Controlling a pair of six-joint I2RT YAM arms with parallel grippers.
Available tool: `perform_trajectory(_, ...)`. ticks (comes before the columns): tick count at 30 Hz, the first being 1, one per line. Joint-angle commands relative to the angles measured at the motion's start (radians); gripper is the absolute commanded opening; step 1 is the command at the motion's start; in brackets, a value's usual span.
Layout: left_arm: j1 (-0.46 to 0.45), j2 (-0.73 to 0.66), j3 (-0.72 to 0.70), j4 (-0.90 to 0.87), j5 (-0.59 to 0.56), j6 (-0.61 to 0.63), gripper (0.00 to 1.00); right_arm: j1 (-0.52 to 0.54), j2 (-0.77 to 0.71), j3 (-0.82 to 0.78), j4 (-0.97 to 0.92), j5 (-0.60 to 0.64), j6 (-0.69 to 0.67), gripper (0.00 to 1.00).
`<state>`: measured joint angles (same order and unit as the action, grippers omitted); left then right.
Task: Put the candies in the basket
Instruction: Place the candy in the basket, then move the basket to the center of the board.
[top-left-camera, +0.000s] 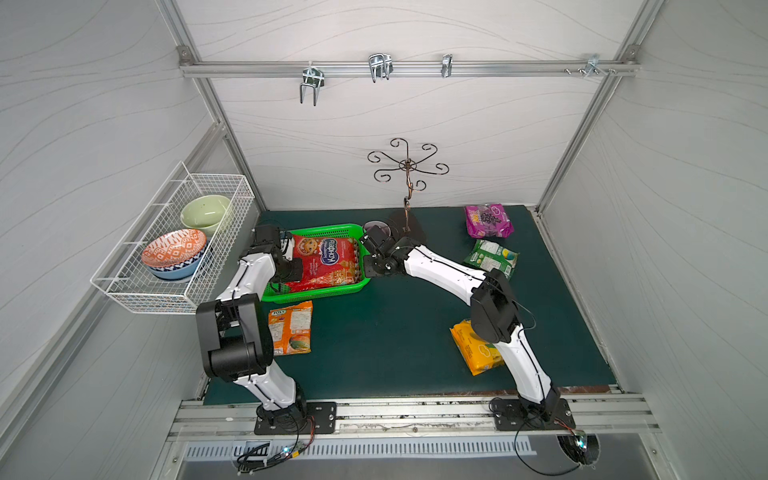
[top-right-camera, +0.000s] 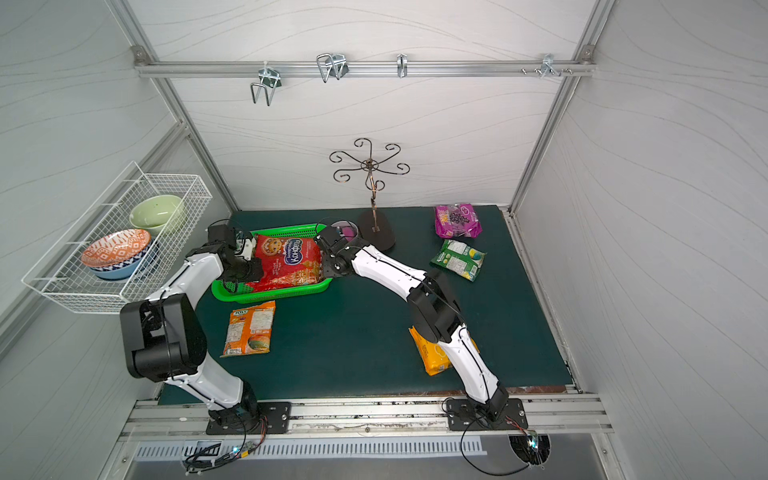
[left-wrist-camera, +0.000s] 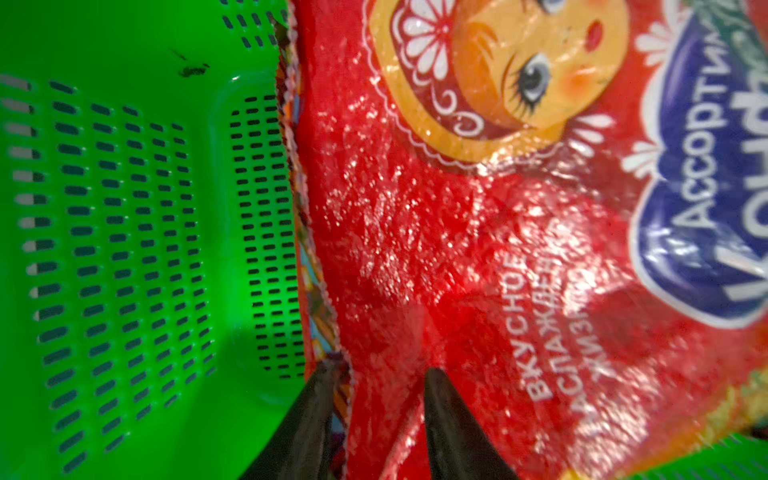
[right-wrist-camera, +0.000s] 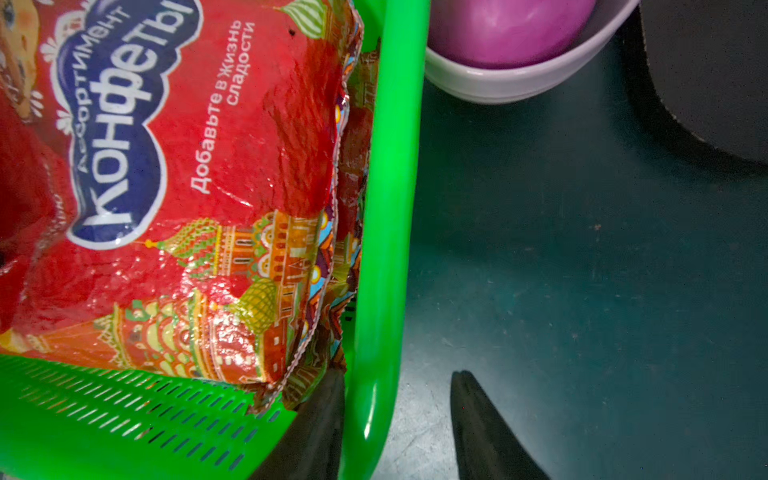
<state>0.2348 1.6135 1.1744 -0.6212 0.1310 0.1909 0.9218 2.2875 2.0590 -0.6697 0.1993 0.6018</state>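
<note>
The left claw is inside the green basket. Its two black fingers stand apart, astride the serrated edge of the red candy bag. One finger is over the bag's face and the other is over the perforated floor beside it. I cannot tell whether they press on the bag. The bag lies flat in the basket, between the two claws, in both top views. A second patterned edge shows under its edge in both wrist views.

The right claw is at the opposite end of the basket, astride the rounded rim. Its fingers are apart and not clamped: one is inside, against the wall by the bag's corner, and the other is outside, with bare bench showing between it and the rim. Just ahead of the outer finger, close beside the rim, is a grey bowl holding a pink ball. The black base of the hook stand is next to the bowl.

Four candy bags are on the bench outside the basket:
- The orange bag is near the left claw, just outside the basket's wall on the arm-base side.
- The green bag is well apart from the right claw, on the side away from the basket.
- The purple bag is beside the green one, also well apart from the right claw.
- The yellow bag is far back from the right claw, partly under that arm's elbow.
</note>
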Motion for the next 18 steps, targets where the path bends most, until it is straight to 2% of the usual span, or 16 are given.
perform_trajectory(1,0.004,-0.090,-0.012,-0.049,0.097,0.045,0.40,0.005,0.030,0.001,-0.053,0.011,0.044,0.42)
perform_trajectory(7,-0.010,-0.143,0.011,-0.095,0.169,0.066,0.41,0.005,0.075,0.060,-0.070,0.006,0.089,0.43)
perform_trajectory(10,-0.010,-0.151,0.032,-0.114,0.184,0.055,0.41,0.005,0.103,0.094,-0.079,-0.010,0.112,0.31)
perform_trajectory(12,-0.010,-0.160,0.051,-0.128,0.196,0.053,0.42,0.005,0.109,0.091,-0.070,-0.035,0.124,0.31)
perform_trajectory(18,-0.010,-0.213,0.081,-0.124,0.204,0.057,0.43,0.014,0.082,0.061,-0.078,-0.073,0.153,0.14)
